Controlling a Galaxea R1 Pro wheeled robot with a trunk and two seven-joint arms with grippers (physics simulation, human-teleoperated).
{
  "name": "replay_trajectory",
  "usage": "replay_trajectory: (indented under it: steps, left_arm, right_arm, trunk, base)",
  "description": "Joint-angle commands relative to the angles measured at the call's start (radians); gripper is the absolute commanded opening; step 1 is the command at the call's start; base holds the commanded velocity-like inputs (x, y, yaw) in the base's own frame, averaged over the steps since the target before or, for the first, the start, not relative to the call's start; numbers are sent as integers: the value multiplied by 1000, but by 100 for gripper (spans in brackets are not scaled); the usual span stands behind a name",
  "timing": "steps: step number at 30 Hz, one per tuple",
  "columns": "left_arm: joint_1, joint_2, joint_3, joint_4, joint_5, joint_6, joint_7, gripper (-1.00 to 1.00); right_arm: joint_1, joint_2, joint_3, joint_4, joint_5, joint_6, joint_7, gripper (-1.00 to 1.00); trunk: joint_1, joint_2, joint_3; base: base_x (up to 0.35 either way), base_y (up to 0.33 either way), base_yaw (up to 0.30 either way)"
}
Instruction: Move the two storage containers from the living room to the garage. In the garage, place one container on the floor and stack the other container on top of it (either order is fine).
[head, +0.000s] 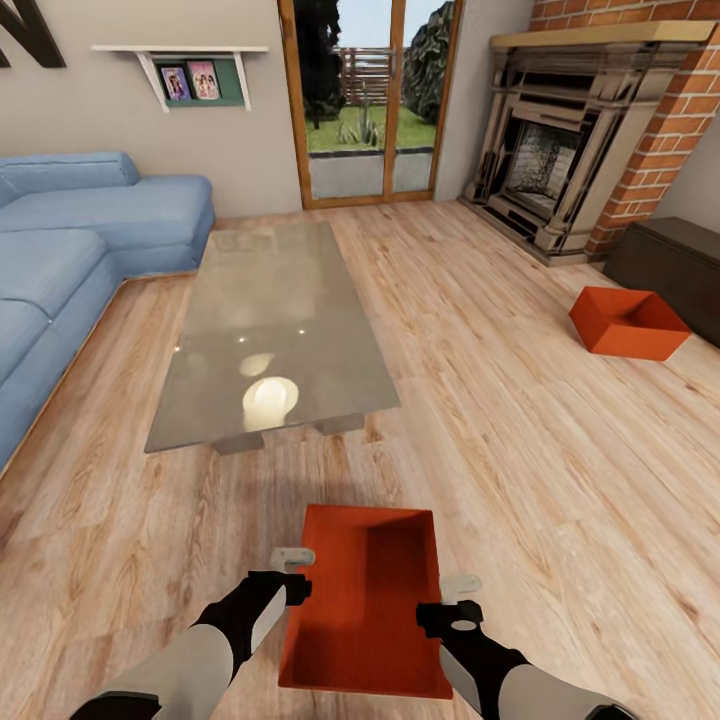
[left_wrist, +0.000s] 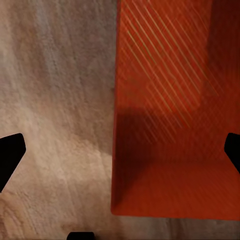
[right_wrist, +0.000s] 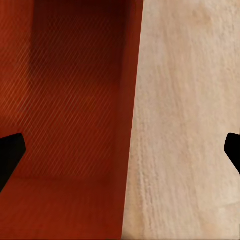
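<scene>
One orange-red storage container (head: 365, 610) lies on the wood planks of the living room, right in front of me. My left gripper (head: 293, 575) hovers over its left long wall and my right gripper (head: 455, 600) over its right long wall. In the left wrist view the left gripper (left_wrist: 120, 152) stands open, its fingers astride the wall of the container (left_wrist: 170, 110). The right gripper (right_wrist: 122, 152) is open the same way over the container (right_wrist: 70, 100) wall. The second storage container (head: 628, 322) sits on the planks far to the right.
A glass coffee table (head: 270, 330) stands ahead at the left, with a blue sofa (head: 70, 250) to its left. A brick fireplace (head: 570, 140) and a dark brown bench (head: 675, 265) are at the right. A glazed door (head: 365, 100) is in the far wall.
</scene>
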Motion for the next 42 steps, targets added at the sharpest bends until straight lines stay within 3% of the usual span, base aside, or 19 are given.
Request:
replay_trajectory:
  steps: [1,18,23,42]
  left_arm:
    - [0,-1,-1,-2,0,6,3,100]
    - [0,-3,0,-4,0,5,3,100]
    - [0,-3,1,-5,0,4,4,100]
    - [0,-5,1,-5,0,5,3,100]
  right_arm:
    - [-1,1,8,1,-11,-4,-4,100]
    - [-1,2,9,1,-12,-4,-4,100]
    - [-1,2,9,1,-12,-4,-4,100]
    - [-1,1,9,1,-12,-4,-4,100]
  trunk:
    - [4,-8,-4]
    - [69,-127,-57]
    - [69,-127,-57]
    - [142,-260,-117]
  base:
    - [0,0,0]
    - [0,0,0]
    - [0,0,0]
    - [0,0,0]
